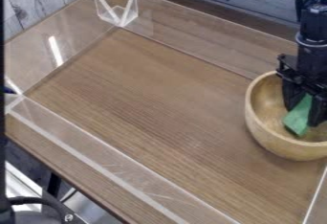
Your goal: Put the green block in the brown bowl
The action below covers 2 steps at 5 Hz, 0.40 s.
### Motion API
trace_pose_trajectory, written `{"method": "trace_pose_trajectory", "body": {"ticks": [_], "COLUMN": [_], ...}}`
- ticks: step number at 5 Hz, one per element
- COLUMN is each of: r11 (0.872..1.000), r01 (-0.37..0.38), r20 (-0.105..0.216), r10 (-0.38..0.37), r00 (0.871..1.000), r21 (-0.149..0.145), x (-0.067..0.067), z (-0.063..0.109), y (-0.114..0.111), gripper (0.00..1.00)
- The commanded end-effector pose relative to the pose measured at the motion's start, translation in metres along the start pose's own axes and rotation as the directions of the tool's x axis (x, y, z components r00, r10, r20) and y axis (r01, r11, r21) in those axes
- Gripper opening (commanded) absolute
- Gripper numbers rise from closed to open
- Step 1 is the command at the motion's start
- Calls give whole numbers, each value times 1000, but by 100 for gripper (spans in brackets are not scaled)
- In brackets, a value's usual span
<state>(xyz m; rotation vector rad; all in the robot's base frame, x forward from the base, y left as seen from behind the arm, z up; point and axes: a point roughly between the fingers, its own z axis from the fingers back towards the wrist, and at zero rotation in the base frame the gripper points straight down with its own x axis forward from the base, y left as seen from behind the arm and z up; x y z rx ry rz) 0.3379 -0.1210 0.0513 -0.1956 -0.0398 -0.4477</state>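
The brown bowl [265, 123] sits at the right edge of the wooden table. My gripper [303, 108] hangs straight down into it, black fingers reaching below the rim. The green block [299, 122] stands tilted between the fingers, inside the bowl, with its lower end near the bowl's floor. The jaws look closed on the block's upper part, which the fingers partly hide.
Clear acrylic walls [76, 137] fence the wooden tabletop [141, 84], and a clear bracket [117, 10] stands at the far corner. The bowl lies close to the right and far walls. A grey plank wall rises behind the table.
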Motion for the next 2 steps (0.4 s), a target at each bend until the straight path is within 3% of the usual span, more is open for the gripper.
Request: {"method": "trace_pose_trajectory", "body": {"ticks": [1,2], "r11": [1000,1000], "r01": [1,0], "r20": [57,61], "r10": [-1,-1], "r00": [998,998], "r21": [12,10], "x": [11,10], "z": [18,22], "y": [4,4], "gripper": [0,0]}}
